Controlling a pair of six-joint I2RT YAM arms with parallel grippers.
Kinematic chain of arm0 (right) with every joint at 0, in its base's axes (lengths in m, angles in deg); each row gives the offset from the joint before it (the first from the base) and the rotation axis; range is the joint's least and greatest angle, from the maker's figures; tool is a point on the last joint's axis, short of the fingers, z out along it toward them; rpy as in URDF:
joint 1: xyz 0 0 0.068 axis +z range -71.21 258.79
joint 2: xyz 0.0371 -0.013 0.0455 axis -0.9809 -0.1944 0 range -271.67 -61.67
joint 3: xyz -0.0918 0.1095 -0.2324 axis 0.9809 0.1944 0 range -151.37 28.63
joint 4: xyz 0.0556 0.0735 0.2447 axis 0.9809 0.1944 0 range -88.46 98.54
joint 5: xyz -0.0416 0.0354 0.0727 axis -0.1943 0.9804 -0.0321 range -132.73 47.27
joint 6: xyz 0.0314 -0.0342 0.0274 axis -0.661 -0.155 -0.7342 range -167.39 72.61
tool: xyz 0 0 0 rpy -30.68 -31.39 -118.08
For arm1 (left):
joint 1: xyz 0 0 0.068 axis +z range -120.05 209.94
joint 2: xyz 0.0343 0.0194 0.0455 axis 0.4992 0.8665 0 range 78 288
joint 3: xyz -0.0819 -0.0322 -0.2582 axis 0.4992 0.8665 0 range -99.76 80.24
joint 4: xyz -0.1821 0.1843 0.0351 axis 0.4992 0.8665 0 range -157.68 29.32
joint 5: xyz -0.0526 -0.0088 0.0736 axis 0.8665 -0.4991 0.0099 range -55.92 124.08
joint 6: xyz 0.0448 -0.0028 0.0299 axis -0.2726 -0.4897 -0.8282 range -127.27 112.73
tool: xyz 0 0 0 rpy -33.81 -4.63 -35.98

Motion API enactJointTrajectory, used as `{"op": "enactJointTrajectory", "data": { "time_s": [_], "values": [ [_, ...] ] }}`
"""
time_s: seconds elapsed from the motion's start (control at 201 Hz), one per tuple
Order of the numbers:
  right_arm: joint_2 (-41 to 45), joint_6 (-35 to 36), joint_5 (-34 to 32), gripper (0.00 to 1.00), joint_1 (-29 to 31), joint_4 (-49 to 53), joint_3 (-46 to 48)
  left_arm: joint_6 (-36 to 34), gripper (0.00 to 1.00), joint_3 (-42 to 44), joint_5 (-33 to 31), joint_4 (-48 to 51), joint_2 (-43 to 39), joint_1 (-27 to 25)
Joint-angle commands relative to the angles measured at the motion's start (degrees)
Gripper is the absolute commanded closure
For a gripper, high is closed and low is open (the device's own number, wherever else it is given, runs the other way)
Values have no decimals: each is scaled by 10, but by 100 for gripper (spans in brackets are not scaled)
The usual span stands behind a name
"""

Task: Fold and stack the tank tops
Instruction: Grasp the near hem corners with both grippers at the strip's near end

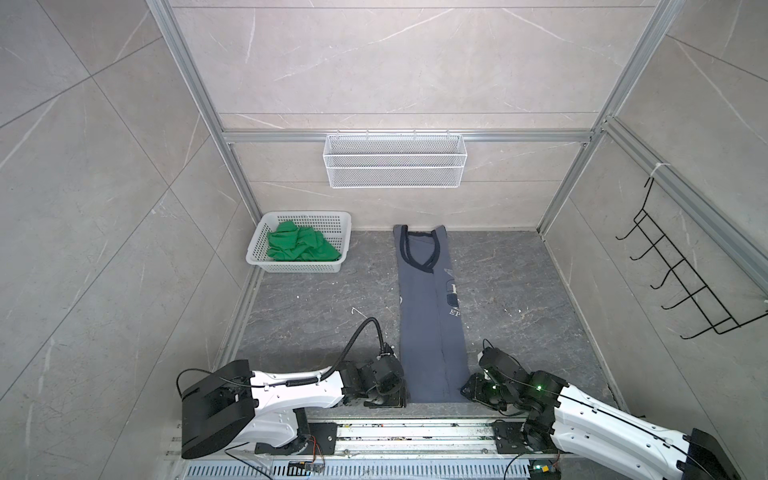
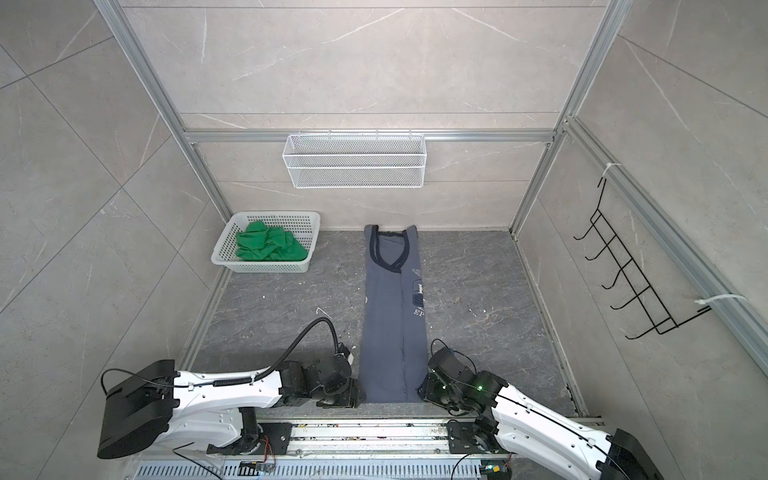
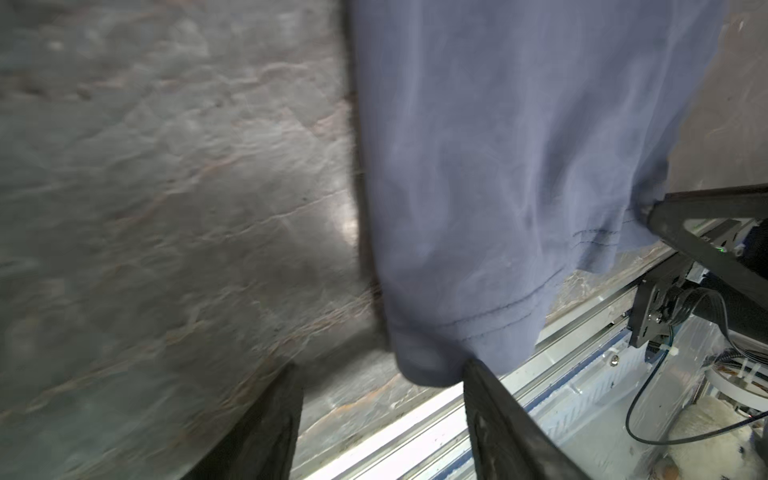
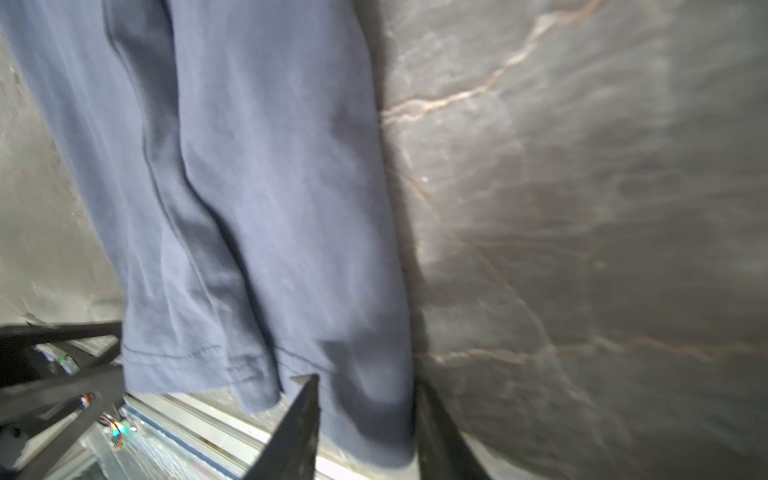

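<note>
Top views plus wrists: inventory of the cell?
blue tank top: one, slate-blue, long folded strip mid-table
green tank top: one, bright green, crumpled in plastic basket
plastic basket: one, white, far-left table corner
mesh basket: one, white, back rail
hook rack: one, black, right wall
table: one, dark grey, cell floor
left gripper: one, black, jaws apart at strip's near hem corner
right gripper: one, black, astride other hem corner, grip unclear
</note>
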Motion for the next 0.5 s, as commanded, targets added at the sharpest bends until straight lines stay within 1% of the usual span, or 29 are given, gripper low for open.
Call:
{"op": "enactJointTrajectory", "data": {
  "time_s": [0.0, 0.139, 0.279, 0.403, 0.493],
  "values": [
    [-19, -3, 5, 66, -1, -11, 10, 20, 39, -3, 0, -33, 14, -4],
    [-12, -5, 4, 72, 0, -6, 13, 23, 43, 4, 2, -35, 17, -4],
    [-9, -9, 1, 82, 1, -2, 16, 23, 50, 0, 8, -37, 23, -4],
    [-12, -11, -2, 86, 5, 5, 12, 16, 62, -8, 12, -37, 28, -4],
    [-12, -13, -6, 88, 8, 18, 3, 11, 69, -17, 16, -37, 34, -5]
  ]
}}
